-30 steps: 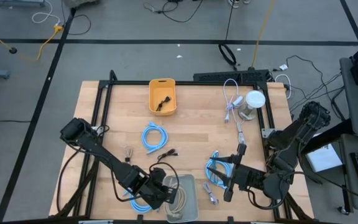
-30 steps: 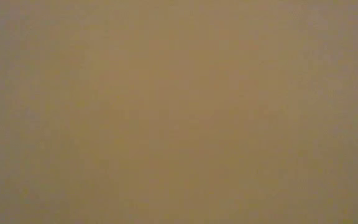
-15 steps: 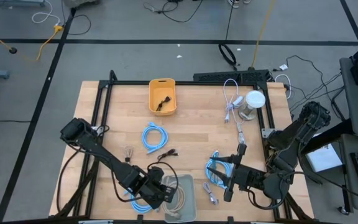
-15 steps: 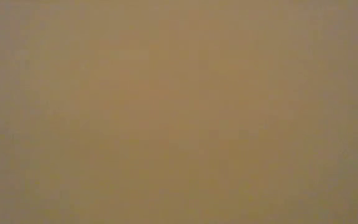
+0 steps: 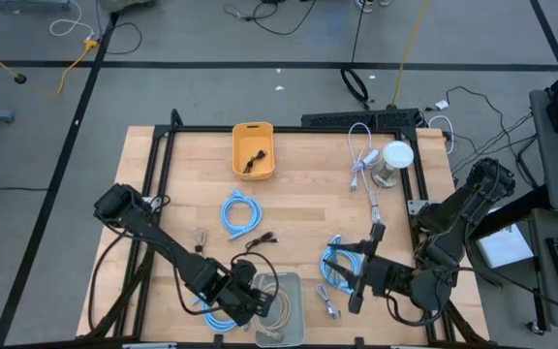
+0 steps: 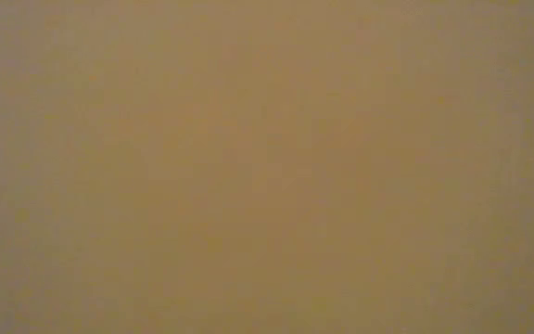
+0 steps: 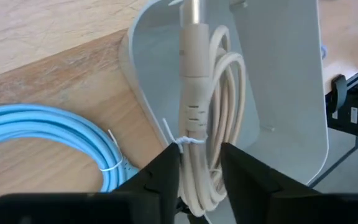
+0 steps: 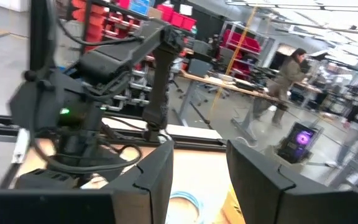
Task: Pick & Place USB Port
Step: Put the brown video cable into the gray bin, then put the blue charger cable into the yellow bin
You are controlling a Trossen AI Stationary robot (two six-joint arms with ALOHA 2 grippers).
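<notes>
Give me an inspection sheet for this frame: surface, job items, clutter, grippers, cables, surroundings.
Surface: wooden table; low view shows nothing.
Job items: beige cable coiled in the grey tray; yellow bin holds a dark item.
Clutter: white cup.
Grippers: left gripper over the tray, fingers either side of the beige cable; right gripper open, empty, above the table's near right.
Cables: blue cables on the table; white cable by the cup.
Surroundings: person at a far bench; cords on the floor.

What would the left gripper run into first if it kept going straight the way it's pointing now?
Most likely the beige coiled cable between the left gripper's parted fingers, lying in the grey tray. Past the coil it would meet the tray's floor, though depth is hard to judge.
</notes>
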